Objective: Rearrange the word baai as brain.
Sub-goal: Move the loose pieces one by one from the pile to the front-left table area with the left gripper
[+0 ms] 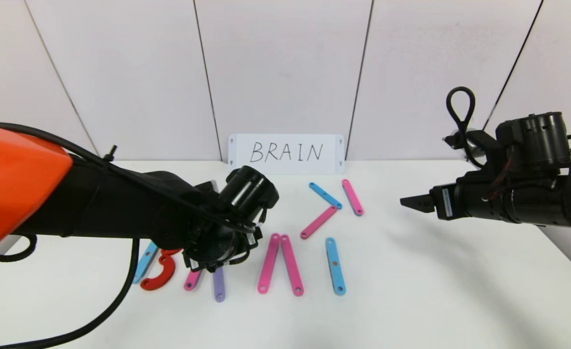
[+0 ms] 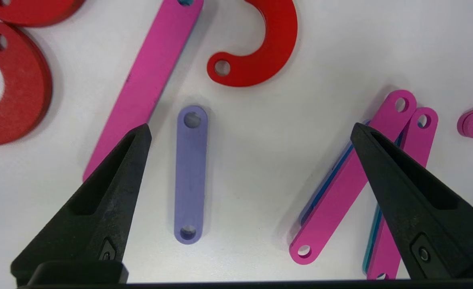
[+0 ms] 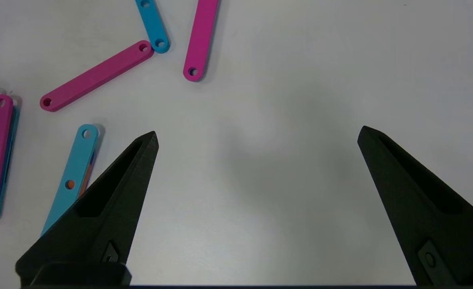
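The letters lie as flat holed pieces on the white table (image 1: 411, 291). My left gripper (image 2: 250, 128) hangs open just above a short purple strip (image 2: 190, 174), which lies inside the gap near one finger. A long pink strip (image 2: 146, 84) and red arcs (image 2: 266, 44) lie just beyond it. The head view shows the purple strip (image 1: 219, 286), a red arc (image 1: 162, 276) and a light-blue strip (image 1: 145, 261) partly under that arm. Two pink strips (image 1: 280, 264) form an inverted V. My right gripper (image 1: 411, 201) hovers open over bare table at the right.
A white card (image 1: 286, 153) handwritten BRAIN leans on the back wall. A light-blue strip (image 1: 335, 265) lies right of the V. Behind it lie a pink strip (image 1: 318, 222), a blue strip (image 1: 325, 195) and another pink strip (image 1: 352, 197).
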Motion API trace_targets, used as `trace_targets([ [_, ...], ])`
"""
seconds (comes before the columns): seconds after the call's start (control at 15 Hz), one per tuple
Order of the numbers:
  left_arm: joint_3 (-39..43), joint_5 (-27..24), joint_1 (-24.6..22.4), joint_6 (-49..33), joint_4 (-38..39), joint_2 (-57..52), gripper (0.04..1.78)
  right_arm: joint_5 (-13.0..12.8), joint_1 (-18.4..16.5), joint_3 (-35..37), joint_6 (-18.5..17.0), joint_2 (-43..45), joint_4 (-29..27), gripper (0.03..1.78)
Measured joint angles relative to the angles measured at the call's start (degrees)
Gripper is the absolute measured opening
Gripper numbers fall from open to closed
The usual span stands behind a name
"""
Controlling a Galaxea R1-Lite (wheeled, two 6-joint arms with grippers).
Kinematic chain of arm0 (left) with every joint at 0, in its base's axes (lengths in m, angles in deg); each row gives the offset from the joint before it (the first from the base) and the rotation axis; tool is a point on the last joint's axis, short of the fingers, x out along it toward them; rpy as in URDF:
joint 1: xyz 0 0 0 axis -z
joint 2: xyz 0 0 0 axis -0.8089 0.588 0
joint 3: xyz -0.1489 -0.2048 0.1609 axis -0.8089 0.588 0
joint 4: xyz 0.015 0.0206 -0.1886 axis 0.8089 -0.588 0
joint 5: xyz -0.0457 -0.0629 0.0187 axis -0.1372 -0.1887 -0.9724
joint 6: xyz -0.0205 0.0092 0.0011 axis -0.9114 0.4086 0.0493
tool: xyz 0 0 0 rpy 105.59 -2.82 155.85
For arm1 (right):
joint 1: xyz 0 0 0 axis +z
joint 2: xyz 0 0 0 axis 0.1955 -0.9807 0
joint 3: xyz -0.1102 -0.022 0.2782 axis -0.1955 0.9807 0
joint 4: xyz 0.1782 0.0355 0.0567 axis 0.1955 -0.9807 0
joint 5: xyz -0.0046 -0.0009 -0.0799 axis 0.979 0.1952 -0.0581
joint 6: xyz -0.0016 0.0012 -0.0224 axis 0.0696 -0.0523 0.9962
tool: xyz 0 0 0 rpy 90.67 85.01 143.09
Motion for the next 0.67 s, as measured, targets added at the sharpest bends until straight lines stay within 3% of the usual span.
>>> trace_targets([
  [0.2,2.0,-4.1,-2.5,6.2,1.1,-3.7,1.74,0.0,0.0,0.0,0.0,-0.2,0.0,1.74],
  [0.53,13.4,-13.3,-6.9,19.8,13.4,-10.5,1.74,0.0,0.0,0.0,0.0,-0.5,0.0,1.74],
  [0.67,16.1,-16.4,-8.5,21.6,15.3,-11.8,1.74,-0.1,0.0,0.0,0.0,-0.7,0.0,1.74],
])
